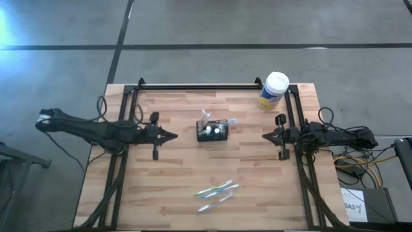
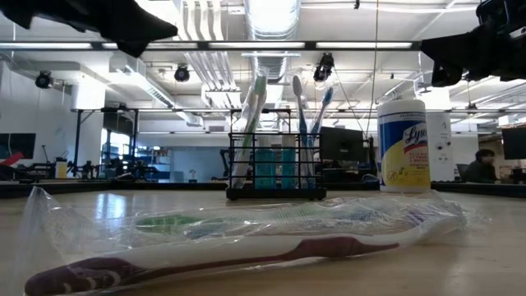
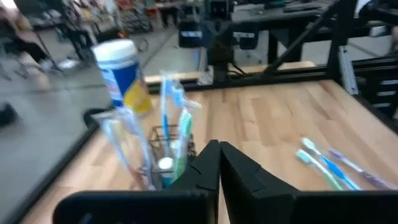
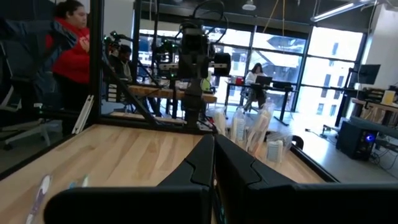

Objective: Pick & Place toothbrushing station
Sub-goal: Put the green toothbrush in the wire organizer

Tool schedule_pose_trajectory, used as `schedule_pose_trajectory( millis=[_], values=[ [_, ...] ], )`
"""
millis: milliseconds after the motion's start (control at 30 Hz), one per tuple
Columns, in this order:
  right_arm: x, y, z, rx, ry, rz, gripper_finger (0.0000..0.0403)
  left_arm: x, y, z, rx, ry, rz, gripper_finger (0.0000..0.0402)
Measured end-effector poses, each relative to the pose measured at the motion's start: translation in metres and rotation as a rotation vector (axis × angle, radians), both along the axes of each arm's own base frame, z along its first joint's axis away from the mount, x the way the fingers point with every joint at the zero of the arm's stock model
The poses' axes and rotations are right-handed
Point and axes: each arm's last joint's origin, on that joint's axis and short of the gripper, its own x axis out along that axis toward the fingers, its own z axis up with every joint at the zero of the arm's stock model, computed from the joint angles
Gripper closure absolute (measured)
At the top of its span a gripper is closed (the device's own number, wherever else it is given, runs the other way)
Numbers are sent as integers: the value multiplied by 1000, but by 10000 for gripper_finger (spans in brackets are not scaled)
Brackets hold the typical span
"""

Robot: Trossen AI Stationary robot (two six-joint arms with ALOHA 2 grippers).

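Observation:
The toothbrushing station (image 1: 212,132), a small black mesh caddy, stands on its base at the middle of the wooden table. Several toothbrushes (image 2: 300,123) stick upright out of it, some in clear wrap. My left gripper (image 1: 174,135) is shut and empty. It hovers left of the caddy, pointing at it, with a gap between them. In the left wrist view the caddy (image 3: 166,155) lies just beyond the shut fingers (image 3: 217,163). My right gripper (image 1: 265,136) waits, shut and empty, to the right of the caddy, which also shows in the right wrist view (image 4: 249,134).
A white-lidded, yellow-labelled canister (image 1: 273,90) stands at the far right corner. Several wrapped toothbrushes (image 1: 217,191) lie loose near the table's near edge, and fill the low view's foreground (image 2: 246,238). Black frame rails (image 1: 199,86) run along the far, left and right sides.

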Motion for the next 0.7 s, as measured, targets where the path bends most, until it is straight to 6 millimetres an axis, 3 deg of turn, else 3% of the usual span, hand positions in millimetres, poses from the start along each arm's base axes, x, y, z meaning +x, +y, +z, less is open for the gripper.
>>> schedule_pose_trajectory(
  millis=[200,700],
  values=[
    [0,0,1,8,-12,1,394,-14,-1,2,16,-41,5,396],
    [0,0,2,13,-21,2,394,-35,9,-26,-58,-118,12,399]
  ],
)
